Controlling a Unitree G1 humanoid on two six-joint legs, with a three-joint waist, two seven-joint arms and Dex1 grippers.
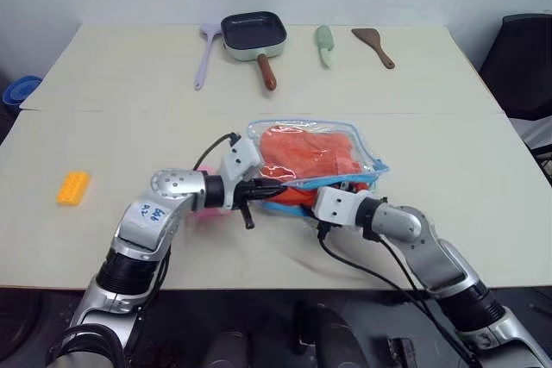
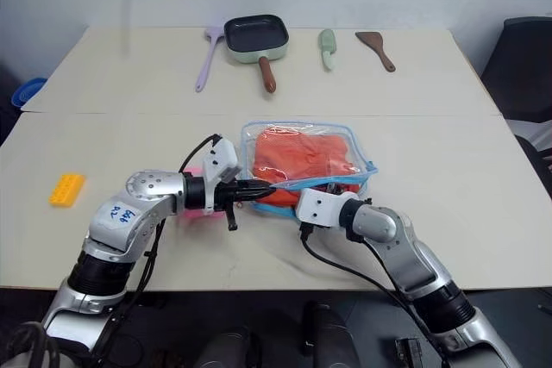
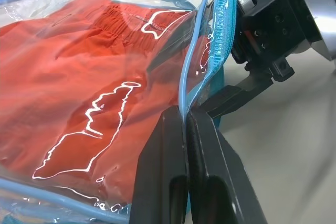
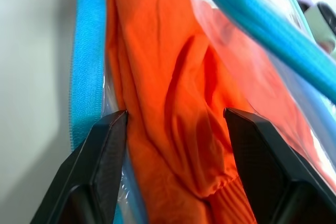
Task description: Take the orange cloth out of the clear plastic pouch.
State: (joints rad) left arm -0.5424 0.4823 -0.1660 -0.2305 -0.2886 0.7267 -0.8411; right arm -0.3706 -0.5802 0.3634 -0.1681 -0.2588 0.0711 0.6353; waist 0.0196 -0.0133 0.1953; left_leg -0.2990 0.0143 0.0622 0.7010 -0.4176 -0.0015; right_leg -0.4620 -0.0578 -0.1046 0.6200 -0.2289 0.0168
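My left gripper (image 1: 263,189) is clamped tight on the blue zipper edge of the clear plastic pouch (image 1: 345,140), fingers (image 3: 210,161) pinched flat together with the pouch rim between them. My right gripper (image 4: 176,129) is spread wide at the pouch mouth, one finger on each side of a bunched fold of the orange cloth (image 1: 310,152); cloth sits between the fingers, not squeezed as far as I can see, can't tell if the pads touch it. The two grippers meet at the near open edge of the pouch, right one just beside the left, pointing in from opposite sides.

Orange cloth is mostly inside the pouch, a wrinkled bit showing at the opening right in front of my right gripper. Pouch lies flat on the bench (image 1: 103,144), just beyond both grippers, near edge lifted where I hold it.

Something pink (image 1: 207,213) peeks out just under my left wrist. Yellow brick (image 1: 73,188) is well off to the left of my left gripper.

Far beyond the pouch, in a row along the back of the bench: purple spatula (image 1: 205,56), dark square pan (image 1: 254,34) with brown handle, green scoop (image 1: 324,44), brown spatula (image 1: 373,46).
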